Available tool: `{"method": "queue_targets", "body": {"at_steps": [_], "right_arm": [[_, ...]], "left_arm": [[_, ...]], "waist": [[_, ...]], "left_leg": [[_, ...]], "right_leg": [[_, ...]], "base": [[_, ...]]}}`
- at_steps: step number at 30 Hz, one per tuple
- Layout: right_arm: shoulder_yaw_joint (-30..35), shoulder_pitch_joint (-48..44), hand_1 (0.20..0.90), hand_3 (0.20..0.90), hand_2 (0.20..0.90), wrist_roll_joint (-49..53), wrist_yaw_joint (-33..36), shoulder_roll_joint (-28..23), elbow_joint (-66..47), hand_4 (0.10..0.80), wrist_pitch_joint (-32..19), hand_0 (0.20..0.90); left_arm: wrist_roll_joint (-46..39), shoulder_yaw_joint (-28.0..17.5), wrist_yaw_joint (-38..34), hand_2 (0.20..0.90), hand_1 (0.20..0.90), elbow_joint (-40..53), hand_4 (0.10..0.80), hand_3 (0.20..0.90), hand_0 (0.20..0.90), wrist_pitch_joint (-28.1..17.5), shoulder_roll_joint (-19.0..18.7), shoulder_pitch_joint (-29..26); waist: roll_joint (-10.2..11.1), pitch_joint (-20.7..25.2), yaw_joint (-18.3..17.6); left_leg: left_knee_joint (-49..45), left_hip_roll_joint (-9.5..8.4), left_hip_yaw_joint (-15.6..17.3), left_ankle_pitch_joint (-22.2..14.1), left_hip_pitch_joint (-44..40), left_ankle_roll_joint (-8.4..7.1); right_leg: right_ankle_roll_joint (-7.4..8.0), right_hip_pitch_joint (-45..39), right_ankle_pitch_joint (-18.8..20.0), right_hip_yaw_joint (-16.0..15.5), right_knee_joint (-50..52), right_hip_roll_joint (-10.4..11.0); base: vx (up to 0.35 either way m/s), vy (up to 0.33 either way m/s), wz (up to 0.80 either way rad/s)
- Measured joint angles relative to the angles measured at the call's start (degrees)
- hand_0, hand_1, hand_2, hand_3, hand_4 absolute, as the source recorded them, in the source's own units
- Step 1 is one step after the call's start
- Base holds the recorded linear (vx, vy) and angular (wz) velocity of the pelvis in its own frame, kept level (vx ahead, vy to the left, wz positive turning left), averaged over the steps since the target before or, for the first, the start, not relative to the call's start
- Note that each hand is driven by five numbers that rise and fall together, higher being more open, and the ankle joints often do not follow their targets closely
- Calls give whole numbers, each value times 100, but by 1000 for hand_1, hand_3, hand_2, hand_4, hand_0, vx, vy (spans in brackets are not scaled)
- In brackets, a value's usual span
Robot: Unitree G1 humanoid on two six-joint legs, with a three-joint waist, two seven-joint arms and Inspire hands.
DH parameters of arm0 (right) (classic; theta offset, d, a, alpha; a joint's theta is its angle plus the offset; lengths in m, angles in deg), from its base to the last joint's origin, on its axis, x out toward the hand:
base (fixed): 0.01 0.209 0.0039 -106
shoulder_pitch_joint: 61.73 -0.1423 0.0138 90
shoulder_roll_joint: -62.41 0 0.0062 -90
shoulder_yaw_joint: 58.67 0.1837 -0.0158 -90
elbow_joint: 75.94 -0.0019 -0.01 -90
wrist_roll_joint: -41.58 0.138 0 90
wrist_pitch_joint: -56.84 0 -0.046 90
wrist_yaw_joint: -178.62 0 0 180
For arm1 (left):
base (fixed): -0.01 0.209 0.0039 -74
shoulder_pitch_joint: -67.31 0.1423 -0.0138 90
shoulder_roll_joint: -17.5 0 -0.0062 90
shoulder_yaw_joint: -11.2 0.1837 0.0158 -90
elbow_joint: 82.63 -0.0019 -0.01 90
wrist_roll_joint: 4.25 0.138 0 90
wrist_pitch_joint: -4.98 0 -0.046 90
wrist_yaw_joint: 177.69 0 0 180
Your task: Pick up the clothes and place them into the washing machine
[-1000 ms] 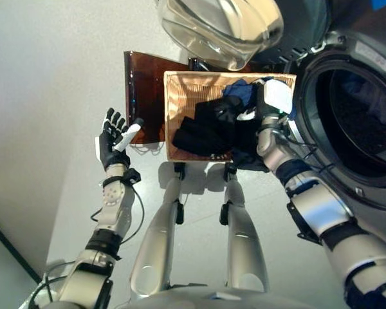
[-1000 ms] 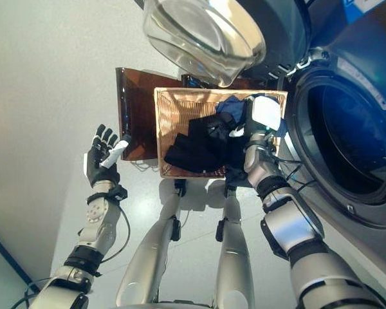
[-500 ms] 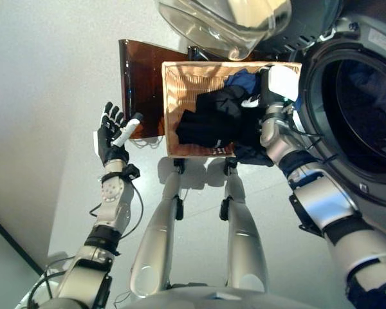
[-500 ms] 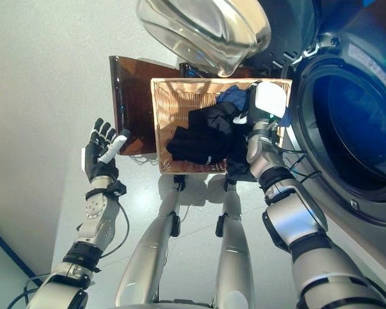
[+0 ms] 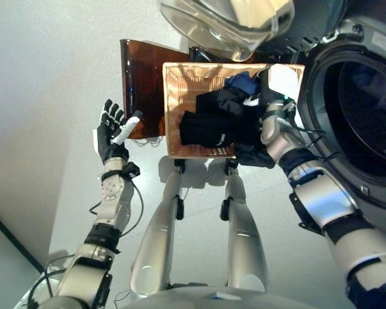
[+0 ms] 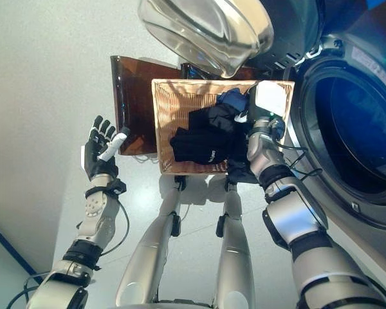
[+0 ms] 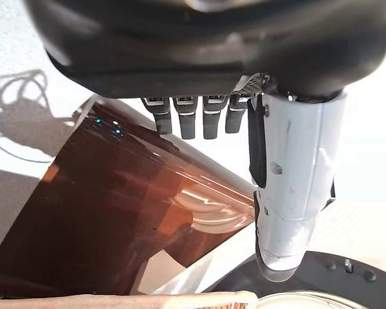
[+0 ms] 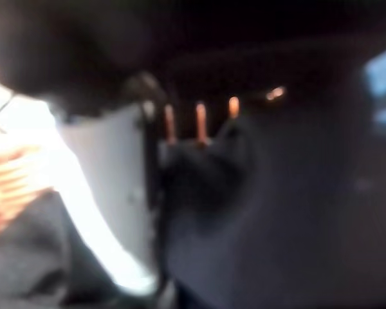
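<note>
Since the wicker basket (image 5: 174, 109) sits right beside the washing machine (image 5: 360, 109) with its door open, the right hand (image 5: 268, 112) is buried in the dark clothes (image 5: 212, 125) piled there, grip impossible to tell, while the left hand (image 5: 109, 132) hangs relaxed and empty off to the side.

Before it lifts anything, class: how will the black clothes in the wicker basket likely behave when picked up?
Probably floppy: the black clothes lie crumpled and folded in the basket. Likely to trail, since a fold hangs over the rim beside the right hand. Probably light, being plain cloth.
</note>
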State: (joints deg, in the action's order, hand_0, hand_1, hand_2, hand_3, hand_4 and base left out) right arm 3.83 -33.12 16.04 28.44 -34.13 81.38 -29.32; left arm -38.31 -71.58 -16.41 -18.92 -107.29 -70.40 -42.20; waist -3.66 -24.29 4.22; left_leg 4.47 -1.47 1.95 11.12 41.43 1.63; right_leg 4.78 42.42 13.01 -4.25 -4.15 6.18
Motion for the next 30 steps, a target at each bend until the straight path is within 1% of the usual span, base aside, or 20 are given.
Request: {"method": "queue_targets", "body": {"at_steps": [7, 10, 12, 16, 17, 20, 24, 26, 28, 30], "right_arm": [[110, 232, 200, 200, 200, 69, -5, -25, -156, 300, -16, 200], [130, 501, 200, 200, 200, 190, 5, -36, -589, 300, -50, 200], [360, 791, 200, 200, 200, 363, 7, -38, -1075, 300, -183, 200], [554, 1448, 200, 200, 200, 660, -8, -107, -1844, 300, -371, 200], [651, 1703, 200, 200, 200, 837, -12, -94, -2067, 300, -449, 200], [789, 2075, 200, 200, 200, 1258, -77, -101, -2247, 300, -697, 200], [961, 2392, 200, 200, 200, 1772, -258, -87, -2334, 300, -950, 200], [1129, 2663, 200, 200, 200, 2270, -395, -85, -2523, 300, -1111, 200], [1294, 2998, 200, 200, 200, 2996, -665, -76, -2646, 300, -1413, 200], [1425, 3167, 200, 200, 200, 3539, -934, -27, -2668, 300, -1570, 200]], "left_arm": [[0, -11, -7, 900, 900, -17, 800, 900, 900, 6, 5, 5], [8, -48, -22, 900, 900, -19, 800, 900, 900, 5, 0, 1], [15, -46, -49, 900, 900, -20, 800, 900, 900, 5, 10, 5], [14, -47, -124, 900, 900, -118, 800, 900, 900, 15, 70, 60], [12, -54, -159, 900, 900, -129, 800, 900, 900, 16, 94, 110], [13, -122, -163, 900, 900, -133, 800, 900, 900, 16, 130, 208], [6, -211, -157, 900, 900, -214, 800, 900, 900, 16, 191, 269], [-5, -211, -138, 900, 900, -286, 800, 900, 900, 18, 205, 302], [-16, -241, -119, 900, 900, -300, 800, 900, 900, 18, 202, 383], [-46, -263, -81, 900, 900, -318, 800, 900, 900, 20, 201, 423]], "waist": [[-1, 0, 23], [0, 0, -17], [1, 1, -25], [11, 0, -109], [13, -1, -141], [39, 8, -231], [46, 10, -360], [51, 12, -381], [118, 48, -406], [168, 71, -451]], "left_leg": [[-24, 3, -3, 10, -205, -11], [-3, -5, 0, 6, -358, -16], [-2, -8, 6, 6, -391, -16], [-2, -7, -2, 5, -544, -16], [-1, -8, -1, 4, -626, -16], [0, -11, 9, -9, -779, -24], [1, -7, 6, -20, -927, -31], [1, -2, 13, -34, -1016, -10], [1, 5, 46, -50, -1074, 11], [1, 9, 56, -54, -1117, 17]], "right_leg": [[-8, -249, 5, -60, -8, 7], [-5, -394, 1, -72, -10, 0], [-5, -423, 4, -74, -3, 4], [-1, -597, 7, -97, -4, 3], [-1, -688, 5, -109, -8, 5], [9, -846, -5, -107, -9, 8], [10, -999, -4, -110, -10, 5], [10, -1080, -5, -110, -10, 0], [11, -1120, -5, -95, -10, -3], [11, -1166, -6, -87, -13, -6]], "base": [[13, -4, 0], [34, -9, 0], [19, -8, 0], [43, -18, 0], [0, 0, 0], [43, -10, -1], [26, -11, -1], [17, -5, 0], [40, -2, -3], [23, 6, -5]]}}
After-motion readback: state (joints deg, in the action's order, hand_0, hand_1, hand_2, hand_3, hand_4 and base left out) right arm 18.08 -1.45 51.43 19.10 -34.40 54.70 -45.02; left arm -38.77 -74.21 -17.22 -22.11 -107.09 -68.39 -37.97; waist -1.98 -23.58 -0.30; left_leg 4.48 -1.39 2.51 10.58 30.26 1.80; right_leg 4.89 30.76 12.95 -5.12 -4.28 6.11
